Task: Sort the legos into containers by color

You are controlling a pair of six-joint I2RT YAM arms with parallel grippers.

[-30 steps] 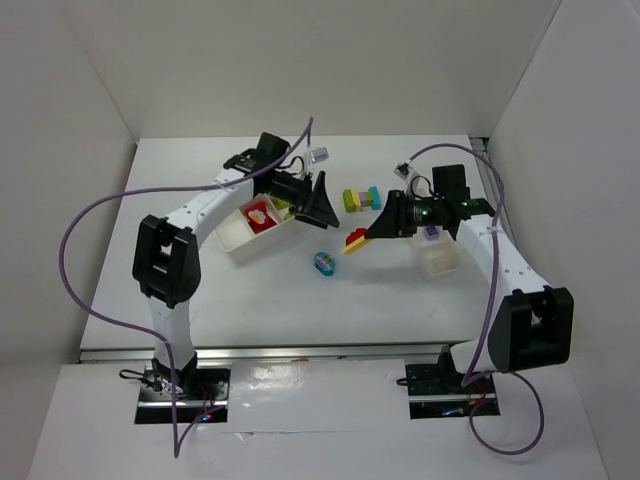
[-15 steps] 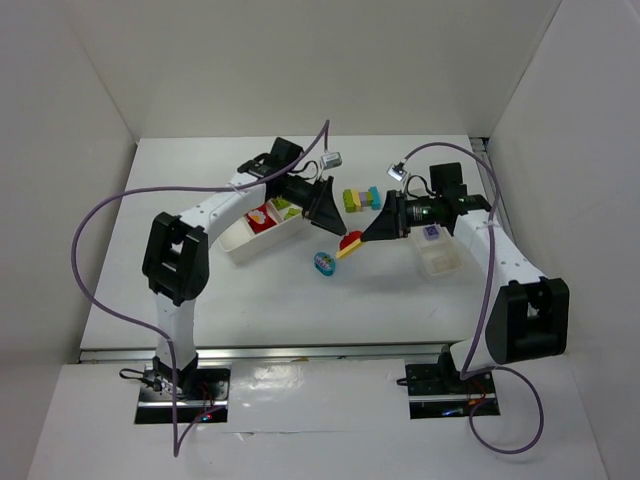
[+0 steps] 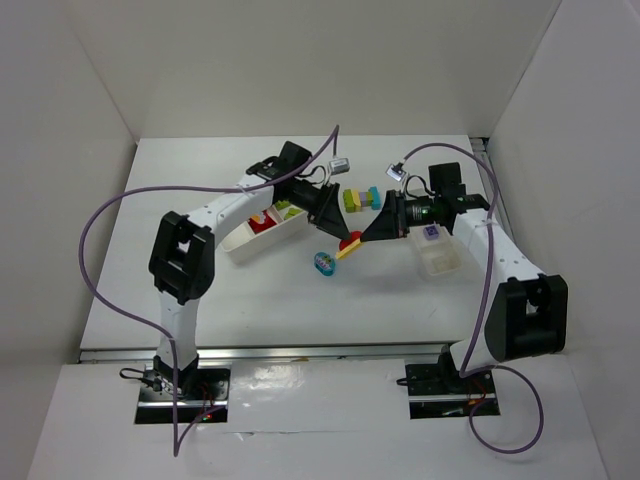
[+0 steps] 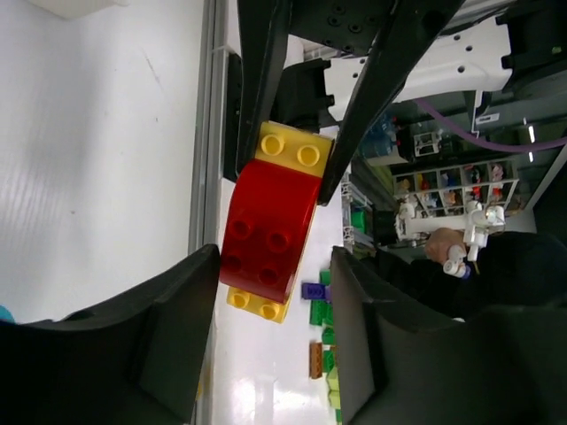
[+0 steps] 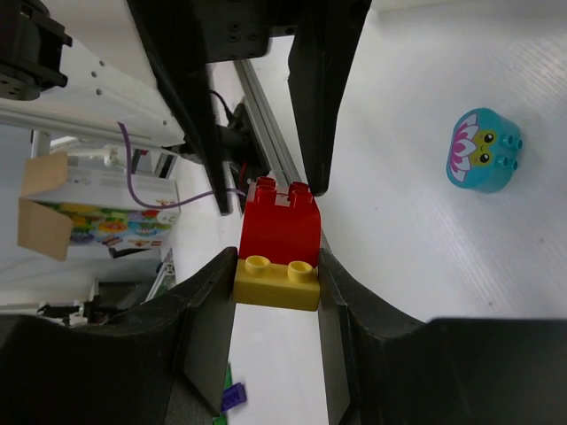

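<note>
Top cam: both grippers meet over the middle of the table (image 3: 260,300) at the red-and-yellow stack (image 3: 350,243). The left gripper (image 3: 334,225) comes from the left, the right gripper (image 3: 368,233) from the right. Jaw state is unreadable from up there.

Right wrist cam: right fingers (image 5: 208,310) are clamped on both sides of the yellow brick (image 5: 275,276), with the red brick (image 5: 280,220) stacked beyond it. A cyan brick (image 5: 483,150) lies loose on the table nearby.

Left wrist cam adds two things. The same yellow brick shows at the red's other end. The left fingers (image 4: 168,336) are spread either side of the red part with a visible gap on one side, so not clamped.

Vs 1 s ago: the left gripper has moved a little closer to the stack. The right gripper and stack have barely moved.
</note>
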